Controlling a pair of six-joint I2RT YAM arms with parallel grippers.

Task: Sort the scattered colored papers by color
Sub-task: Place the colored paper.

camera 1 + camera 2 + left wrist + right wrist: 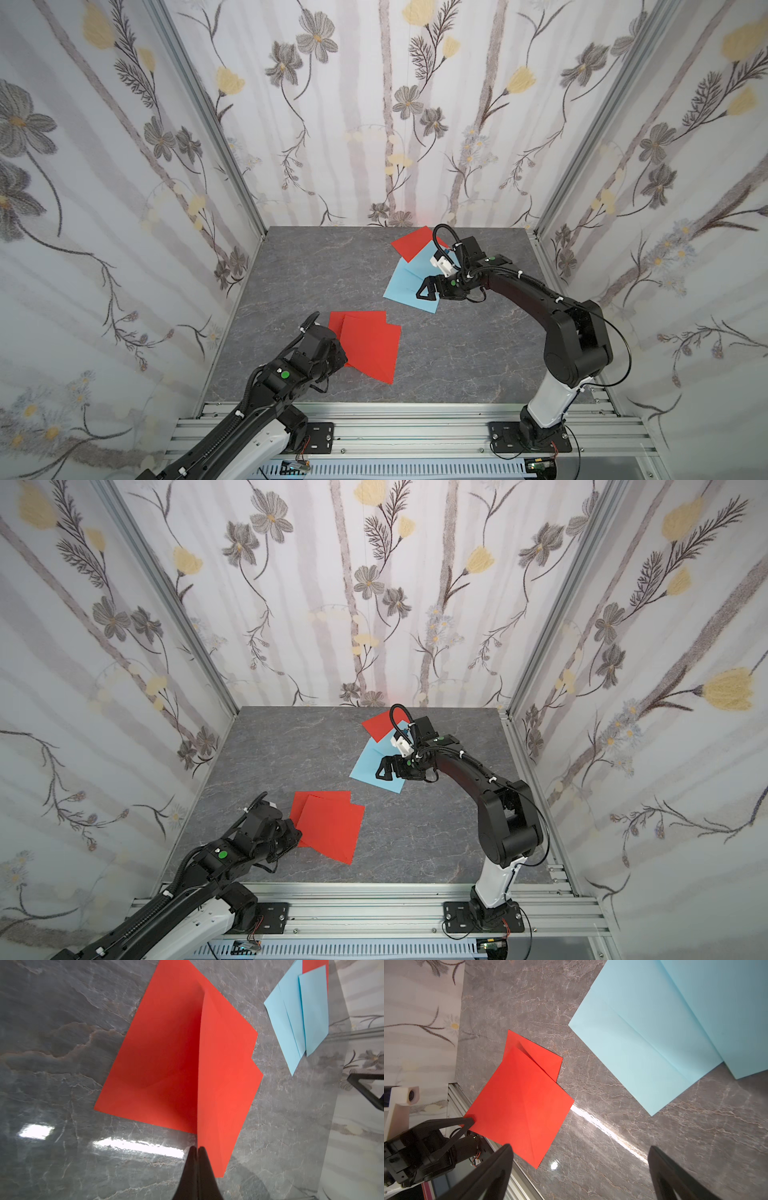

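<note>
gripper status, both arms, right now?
Left gripper: shut, pinching a corner of the top red paper.
Right gripper: open, holding nothing.

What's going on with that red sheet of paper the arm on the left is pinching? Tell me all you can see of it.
The bright red rectangular paper sheet is thin, plain and matte. The left gripper, shut, pinches one corner and lifts it, so the sheet bends into a ridge. The rest lies askew over a second red sheet on the grey marble-look tabletop, near the front.
</note>
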